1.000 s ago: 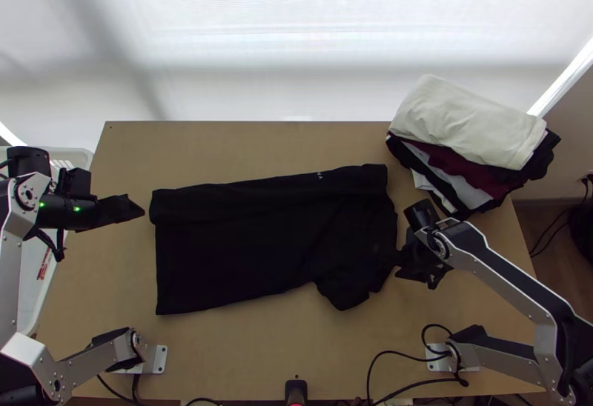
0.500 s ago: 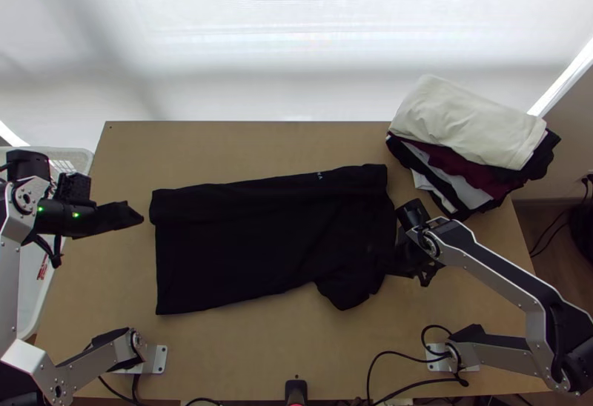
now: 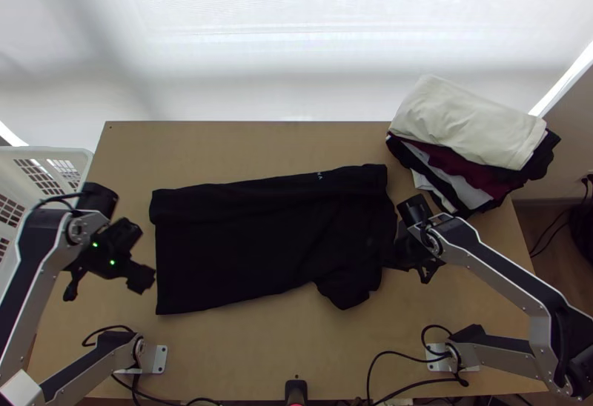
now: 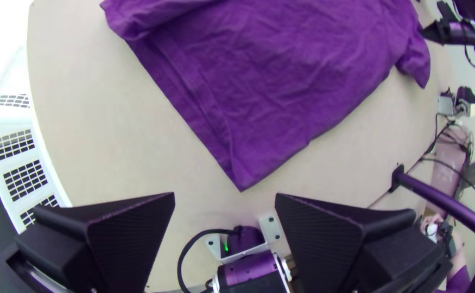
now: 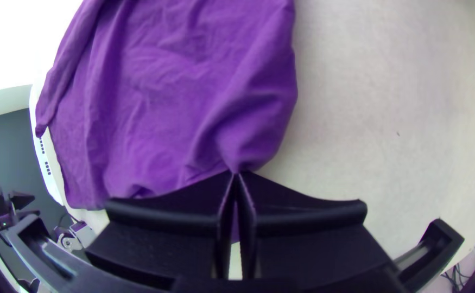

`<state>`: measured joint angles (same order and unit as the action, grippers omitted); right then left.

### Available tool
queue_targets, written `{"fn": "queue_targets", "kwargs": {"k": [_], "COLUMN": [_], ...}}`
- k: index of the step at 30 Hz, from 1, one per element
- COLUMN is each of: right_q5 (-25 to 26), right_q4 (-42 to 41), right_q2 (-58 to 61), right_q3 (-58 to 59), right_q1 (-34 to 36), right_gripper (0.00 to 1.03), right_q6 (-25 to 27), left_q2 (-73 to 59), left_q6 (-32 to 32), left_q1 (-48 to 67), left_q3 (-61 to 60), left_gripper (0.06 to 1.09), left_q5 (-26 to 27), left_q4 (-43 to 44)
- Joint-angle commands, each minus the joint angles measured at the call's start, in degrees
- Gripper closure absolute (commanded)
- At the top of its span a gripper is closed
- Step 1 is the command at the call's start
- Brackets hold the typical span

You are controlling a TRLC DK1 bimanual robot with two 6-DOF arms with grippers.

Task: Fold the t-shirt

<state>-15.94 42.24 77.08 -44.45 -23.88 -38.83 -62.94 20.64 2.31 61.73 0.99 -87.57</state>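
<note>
Black cloth t-shirt (image 3: pixel 259 243) lies spread, one long side folded in, on the light wooden desk (image 3: pixel 252 354), sleeved end pinched in the right claw (image 5: pixel 236 173), left claw (image 4: pixel 225 196) open; presumably light, limp, best taken at the free hem corner (image 4: pixel 241 182).

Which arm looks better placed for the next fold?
Probably right: the right end effector is shut on the t-shirt near a sleeve, while the left end effector hangs open beside the hem.
</note>
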Motion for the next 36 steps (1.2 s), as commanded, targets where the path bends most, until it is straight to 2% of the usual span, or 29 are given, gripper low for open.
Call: {"fn": "queue_targets", "kwargs": {"k": [1,5,11,14,26,28,31,32,33,35,36], "right_q5": [-0.32,-0.32,-0.32,-0.32,-0.32,-0.32,-0.32,-0.32,-0.32,-0.32,-0.32], "right_q4": [-0.31,-0.31,-0.23,-0.23,-0.23,-0.23,-0.23,-0.23,-0.23,-0.23,-0.23], "right_q2": [-0.09,0.53,0.79,0.79,0.62,0.62,0.62,0.53,0.53,0.44,0.44], "right_q3": [-1.87,-2.84,-3.81,-3.98,-4.33,-4.42,-4.68,-4.77,-4.77,-4.68,-4.68], "right_q1": [0.41,0.41,0.41,0.76,1.73,1.82,1.82,1.82,1.82,1.99,2.08], "right_gripper": [1.00,1.00,1.00,1.00,1.00,1.00,1.00,1.00,1.00,1.00,1.00], "right_q6": [-0.99,-0.99,-1.16,-1.25,-1.16,-1.16,-1.25,-1.25,-1.16,-1.16,-1.16], "left_q2": [-0.34,-2.10,-7.29,-9.66,-17.39,-17.48,-17.83,-17.75,-17.75,-17.22,-16.69], "left_q6": [1.33,4.14,3.97,3.35,0.01,-0.69,-1.13,-1.22,-1.57,-1.84,-1.75], "left_q1": [2.26,2.88,2.88,2.88,5.87,6.57,7.19,7.36,7.36,7.36,7.36], "left_q3": [-5.48,-10.76,-12.52,-13.66,-18.84,-19.55,-20.34,-20.51,-20.51,-20.16,-20.07], "left_gripper": [0.18,0.18,0.20,0.30,0.30,0.34,0.35,0.41,0.56,0.95,1.05], "left_q5": [-1.79,-1.79,-1.26,-0.56,-0.20,-0.20,-0.12,-0.03,0.50,1.64,2.17], "left_q4": [-1.55,1.00,4.25,7.59,13.04,13.74,15.50,16.29,16.82,17.35,17.52]}}
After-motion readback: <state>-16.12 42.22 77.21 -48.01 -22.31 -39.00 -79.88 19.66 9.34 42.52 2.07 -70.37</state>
